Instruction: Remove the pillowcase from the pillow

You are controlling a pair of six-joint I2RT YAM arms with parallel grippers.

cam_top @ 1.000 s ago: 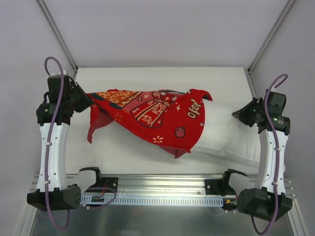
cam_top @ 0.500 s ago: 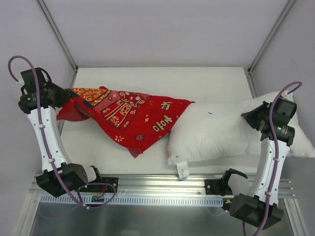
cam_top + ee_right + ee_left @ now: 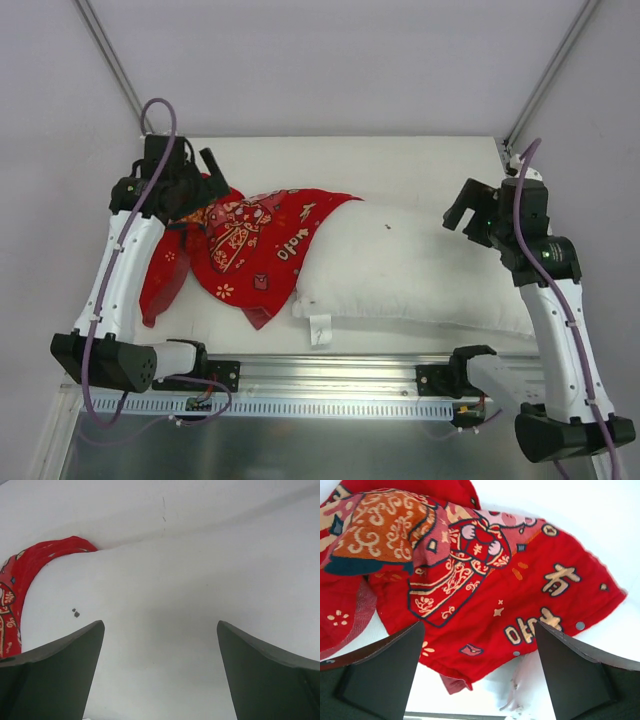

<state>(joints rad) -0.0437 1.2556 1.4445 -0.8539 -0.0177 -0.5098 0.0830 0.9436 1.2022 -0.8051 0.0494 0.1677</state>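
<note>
The red printed pillowcase (image 3: 250,245) lies crumpled on the left half of the table, one fold hanging toward the left edge. Its right hem just touches the left end of the white pillow (image 3: 420,270), which lies flat and bare with its small tag (image 3: 320,328) at the near-left corner. My left gripper (image 3: 205,185) hovers open above the pillowcase (image 3: 485,580); in the left wrist view my left gripper (image 3: 480,623) holds nothing. My right gripper (image 3: 458,212) is open above the pillow's right part. In the right wrist view my right gripper (image 3: 160,622) is empty over the pillow (image 3: 165,590), with the pillowcase (image 3: 20,575) far left.
The white table (image 3: 400,165) is walled by grey panels at the back and sides. A metal rail (image 3: 330,385) with the arm bases runs along the near edge. The pillow's right end reaches under the right arm (image 3: 560,310).
Both grippers have opened and let go. The pillow has dropped flat and slid left. The left arm has swung back in over the pillowcase, which has slumped into a heap.
</note>
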